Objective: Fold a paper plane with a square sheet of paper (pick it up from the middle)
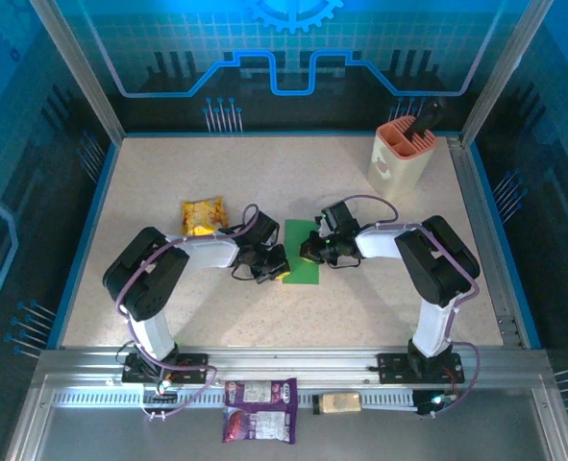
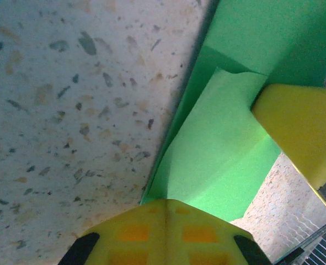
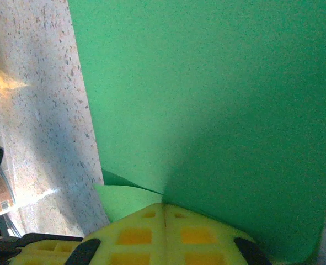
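The square sheet of paper (image 1: 299, 235) lies flat on the table (image 2: 69, 121), directly between the two hands and touching both. The left gripper (image 2: 165, 218) has its jaws fully together, tips on the sheet's near edge, with a lighter folded-over flap (image 2: 218, 149) running forward from them. The right gripper (image 3: 164, 212) also has its jaws together, tips on the opposite side, and a crease starts right at them. Neither wrist view shows whether paper is nipped between the pads or just pinned under them. Handling, my read: near weightless, thin and limp, with no stiffness across an unfolded span, but it keeps a crease once pressed. It likely slides on the smooth top, so one hand pins while the other works. It will tear or crumple if both pull apart. A flat sheet gives the fingers no edge to bite. The best hold is the loose flap edge just ahead of the left tips, or a bowed-up middle. Pinch lightly, close to a crease, and move slowly.
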Robot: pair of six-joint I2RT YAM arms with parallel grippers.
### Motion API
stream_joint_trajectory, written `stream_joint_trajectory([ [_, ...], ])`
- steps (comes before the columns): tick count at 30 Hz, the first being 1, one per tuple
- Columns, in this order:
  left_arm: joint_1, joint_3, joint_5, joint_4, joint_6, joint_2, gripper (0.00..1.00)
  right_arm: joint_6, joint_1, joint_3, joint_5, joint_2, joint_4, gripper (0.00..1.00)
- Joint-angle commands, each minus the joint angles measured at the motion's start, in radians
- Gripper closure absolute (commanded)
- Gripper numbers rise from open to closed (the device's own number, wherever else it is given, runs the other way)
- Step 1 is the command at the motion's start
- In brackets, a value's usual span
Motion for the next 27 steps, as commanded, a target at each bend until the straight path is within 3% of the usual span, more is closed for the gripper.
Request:
stream_joint_trajectory([
  [1,-0.004,-0.013,-0.029,-0.056,0.005,0.011,1.00,-0.062,-0.014,-0.025,0.081,0.030,-0.118,0.96],
  [6,-0.004,-0.023,-0.039,-0.078,0.004,0.024,1.00,-0.149,-0.002,0.082,0.017,-0.011,-0.143,0.95],
  [10,-0.004,-0.020,-0.039,-0.082,0.002,0.029,1.00,-0.218,0.049,0.136,0.056,-0.054,-0.210,0.94],
  [20,-0.004,-0.010,-0.036,-0.084,0.009,0.032,1.00,-0.138,0.116,0.051,0.113,-0.083,-0.203,1.00],
  [27,-0.007,-0.008,-0.032,-0.081,0.007,0.035,1.00,-0.141,0.129,0.045,0.043,-0.051,-0.166,1.00],
])
